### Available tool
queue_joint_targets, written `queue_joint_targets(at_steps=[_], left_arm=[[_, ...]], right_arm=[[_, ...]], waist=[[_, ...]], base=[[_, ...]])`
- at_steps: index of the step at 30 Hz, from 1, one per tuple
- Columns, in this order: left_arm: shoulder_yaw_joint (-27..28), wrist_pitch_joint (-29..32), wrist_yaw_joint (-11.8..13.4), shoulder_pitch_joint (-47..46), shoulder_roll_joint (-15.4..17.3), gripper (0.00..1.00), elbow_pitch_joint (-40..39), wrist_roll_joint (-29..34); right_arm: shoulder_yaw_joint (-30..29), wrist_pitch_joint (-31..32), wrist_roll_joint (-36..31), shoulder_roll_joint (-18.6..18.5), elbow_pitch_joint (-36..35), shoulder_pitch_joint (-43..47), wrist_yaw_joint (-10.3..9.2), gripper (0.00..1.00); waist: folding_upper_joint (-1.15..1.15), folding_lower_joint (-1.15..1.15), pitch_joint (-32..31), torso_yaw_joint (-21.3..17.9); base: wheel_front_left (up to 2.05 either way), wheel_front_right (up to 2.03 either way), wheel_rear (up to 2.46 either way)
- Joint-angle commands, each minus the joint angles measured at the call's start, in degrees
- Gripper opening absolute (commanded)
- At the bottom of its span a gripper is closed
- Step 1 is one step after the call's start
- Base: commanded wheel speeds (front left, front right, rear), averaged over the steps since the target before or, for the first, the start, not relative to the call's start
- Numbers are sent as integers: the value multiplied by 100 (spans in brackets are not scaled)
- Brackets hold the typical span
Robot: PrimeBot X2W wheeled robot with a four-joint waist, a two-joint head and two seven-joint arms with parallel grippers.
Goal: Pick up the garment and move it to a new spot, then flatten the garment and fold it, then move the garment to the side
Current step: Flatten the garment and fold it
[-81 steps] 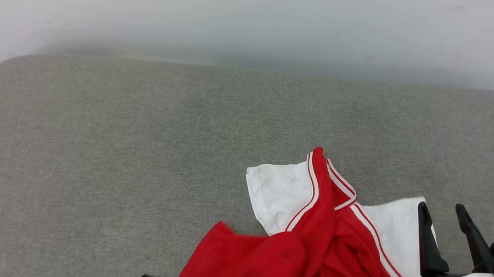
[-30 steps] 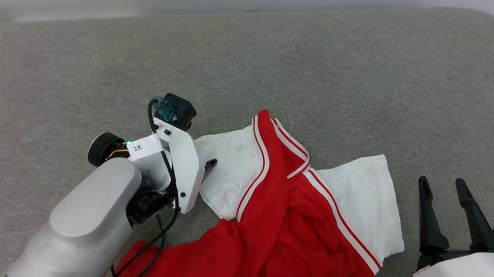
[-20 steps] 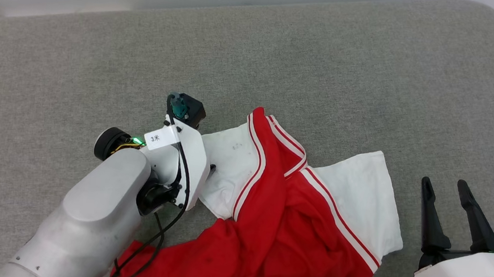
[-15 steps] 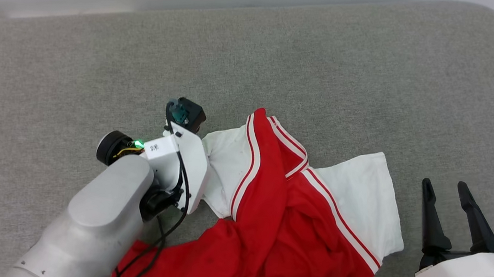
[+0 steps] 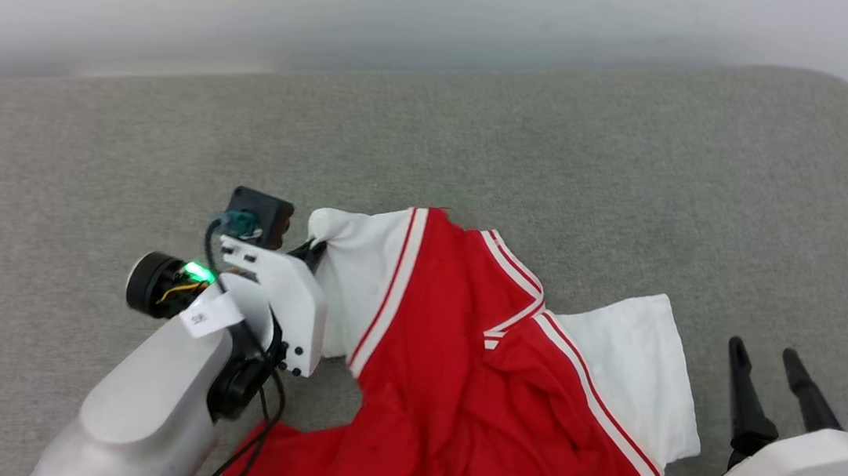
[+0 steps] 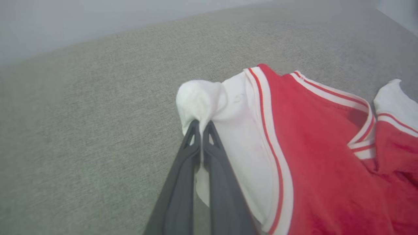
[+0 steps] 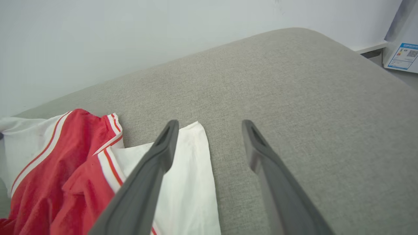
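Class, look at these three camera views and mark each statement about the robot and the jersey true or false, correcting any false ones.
1. The left gripper is shut on a white sleeve of the garment. True.
2. The right gripper clamps the other sleeve. False: its jaws are open and hold nothing; that sleeve lies on the cushion.
3. The garment is folded into a neat rectangle. False: it lies crumpled and unfolded.
4. The garment rests on a grey cushion. True.
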Motion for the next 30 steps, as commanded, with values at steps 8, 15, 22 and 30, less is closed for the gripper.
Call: queue_joint_targets(at_steps=[8, 15, 22, 30], left_arm=[[218, -188, 503, 847, 381, 0, -1516, -70], [244, -41, 789, 1126, 608, 0, -2630, 22], [270, 44, 919, 1137, 696, 0, -3090, 68], [293, 16, 959, 1115, 718, 0, -3147, 31]], right_arm=[[-11, 1253, 420, -517, 1262, -688, -2, 100], [532, 2717, 733, -1207, 1918, -1551, -2, 100], [1246, 3384, 839, -1569, 2338, -2234, -2, 100], [1828, 3999, 1220, -1562, 2996, -2314, -1, 0]], waist=[[0, 0, -219, 391], [0, 0, 90, 718], [0, 0, 426, 885], [0, 0, 613, 900]], base=[[0, 0, 0], [0, 0, 0], [0, 0, 0], [0, 0, 0]])
